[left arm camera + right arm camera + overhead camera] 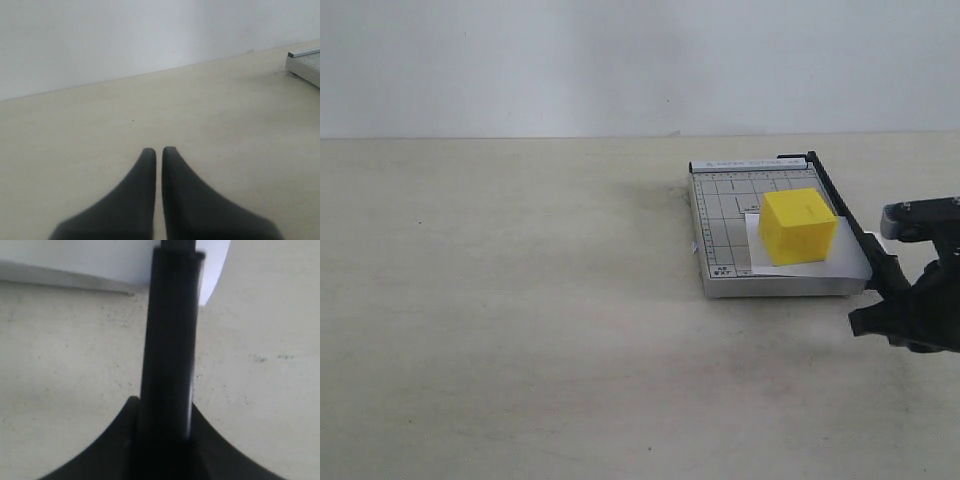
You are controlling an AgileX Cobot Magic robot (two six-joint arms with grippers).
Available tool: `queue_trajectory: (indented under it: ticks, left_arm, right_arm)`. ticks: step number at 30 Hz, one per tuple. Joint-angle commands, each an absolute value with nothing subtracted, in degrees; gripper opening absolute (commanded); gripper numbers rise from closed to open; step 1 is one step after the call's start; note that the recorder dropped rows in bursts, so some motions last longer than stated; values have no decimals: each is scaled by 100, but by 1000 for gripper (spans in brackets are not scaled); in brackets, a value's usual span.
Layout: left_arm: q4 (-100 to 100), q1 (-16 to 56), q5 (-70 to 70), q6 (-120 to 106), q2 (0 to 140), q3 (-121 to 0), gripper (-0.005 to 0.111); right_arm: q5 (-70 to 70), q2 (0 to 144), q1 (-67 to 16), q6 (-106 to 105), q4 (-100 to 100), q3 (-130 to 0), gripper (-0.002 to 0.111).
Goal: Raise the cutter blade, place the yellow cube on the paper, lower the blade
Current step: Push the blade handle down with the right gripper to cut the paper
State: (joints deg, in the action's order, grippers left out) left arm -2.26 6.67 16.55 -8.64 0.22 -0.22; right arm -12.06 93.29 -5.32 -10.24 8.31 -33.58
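Note:
The yellow cube (798, 226) rests on the white paper (845, 262), which lies on the grey gridded trimmer base (720, 215). The cutter blade (832, 195) runs low along the base's right edge; whether it is fully down I cannot tell. My right gripper (892, 285) is shut on its thick black handle (170, 340), a finger on either side (165, 407), with the paper (100, 260) beyond. My left gripper (159, 150) is shut on nothing above bare table and is out of the exterior view.
The trimmer stands on a beige tabletop (520, 300) in front of a white wall (620, 60). One corner of the trimmer (307, 62) shows far off in the left wrist view.

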Motion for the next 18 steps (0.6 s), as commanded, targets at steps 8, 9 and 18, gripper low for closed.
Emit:
queue_trajectory:
  ticks: [8,9,18]
  left_arm:
    - [-220,647,1632,-816,0,0,5]
    - [-220,647,1632,-816,0,0,5]
    - [-220,647,1632,-816,0,0,5]
  right_arm:
    - [-2149,9163,-583,-1263,736,-3130,0]
    - [-2149,9085,-583,-1263,752,-3130,0]
    - [-2582,8370,-583,-1966,1477,-3150,51]
